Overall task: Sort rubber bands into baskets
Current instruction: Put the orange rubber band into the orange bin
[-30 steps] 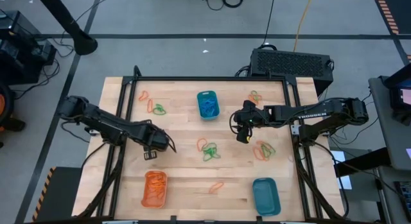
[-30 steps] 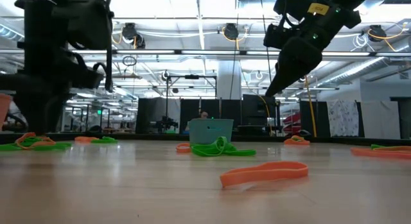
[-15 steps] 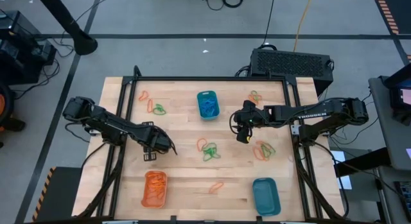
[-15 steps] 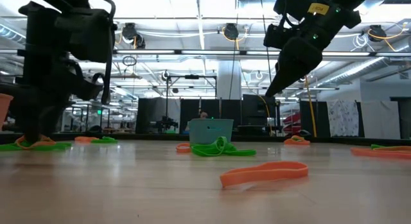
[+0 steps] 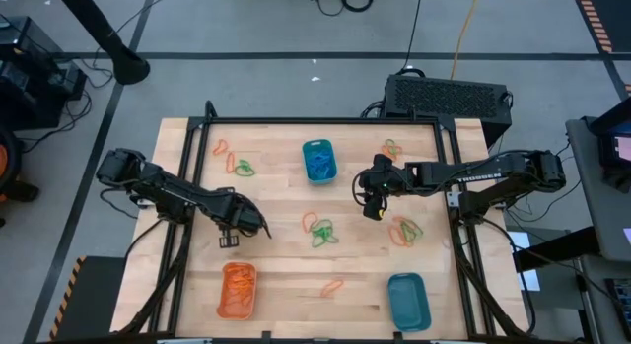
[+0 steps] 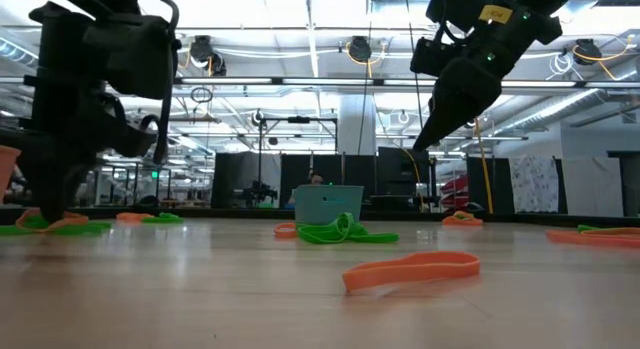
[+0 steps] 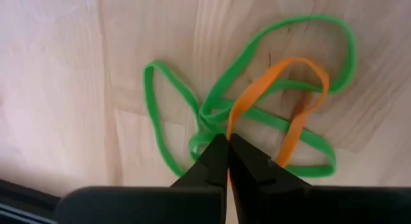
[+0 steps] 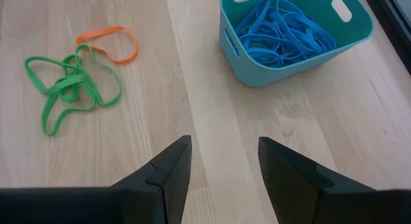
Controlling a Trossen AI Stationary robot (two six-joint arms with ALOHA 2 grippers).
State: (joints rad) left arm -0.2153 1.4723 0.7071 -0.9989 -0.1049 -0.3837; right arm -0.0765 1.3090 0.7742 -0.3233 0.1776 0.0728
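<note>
On the wooden table (image 5: 286, 265), the left gripper (image 7: 227, 147) has its fingers pinched together on an orange band (image 7: 302, 99).
That orange band lies tangled with a green band (image 7: 173, 102), on the table's left side. The right gripper (image 8: 221, 163) hangs with fingers apart, right of the teal basket (image 5: 317, 160) at the table's far edge, which holds blue bands (image 8: 286, 31). 1 orange basket (image 5: 238, 289) and 1 more teal basket (image 5: 407, 301) sit at the near edge, a loose orange band (image 6: 412, 269) between them.
</note>
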